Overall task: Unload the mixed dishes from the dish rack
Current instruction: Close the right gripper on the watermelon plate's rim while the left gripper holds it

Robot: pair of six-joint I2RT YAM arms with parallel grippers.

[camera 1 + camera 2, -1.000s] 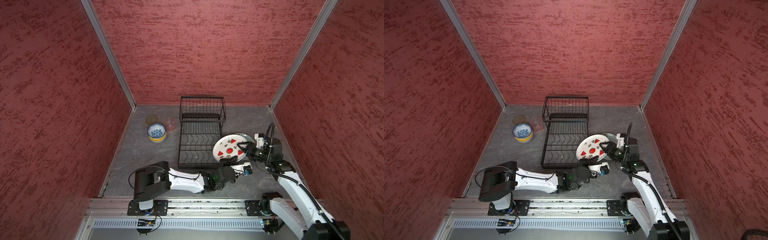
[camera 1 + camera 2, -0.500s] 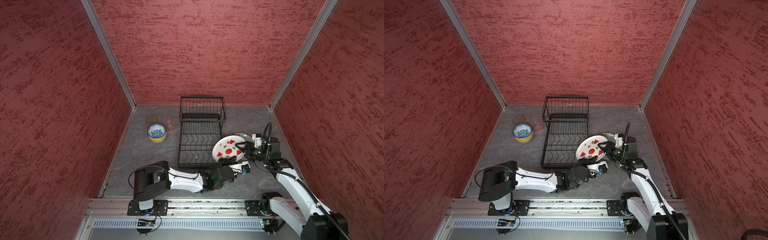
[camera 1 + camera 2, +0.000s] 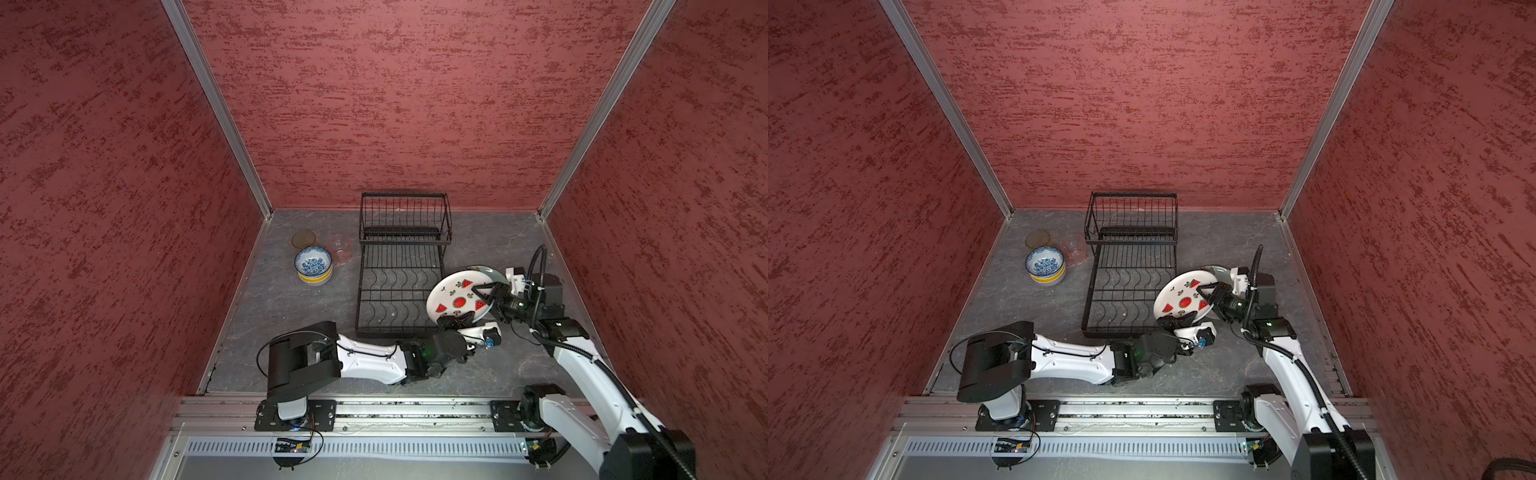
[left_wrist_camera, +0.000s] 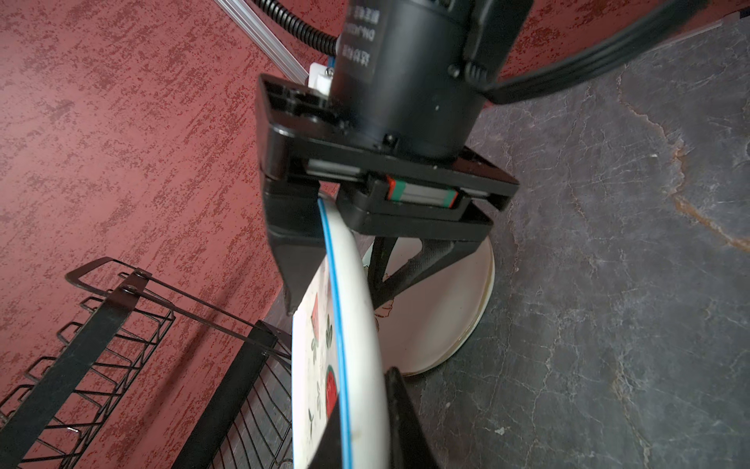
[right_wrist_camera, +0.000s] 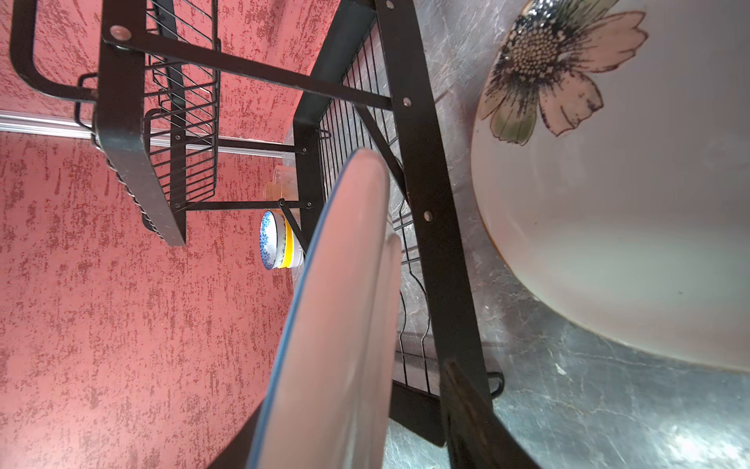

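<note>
Watermelon plate tilted beside dish rack. Left gripper clamped on its near rim. Right gripper straddles the rim farther round, jaws parted.

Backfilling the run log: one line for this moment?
left gripper: shut on watermelon plate | right gripper: open, straddling its rim | dish rack: no dishes in it
</note>
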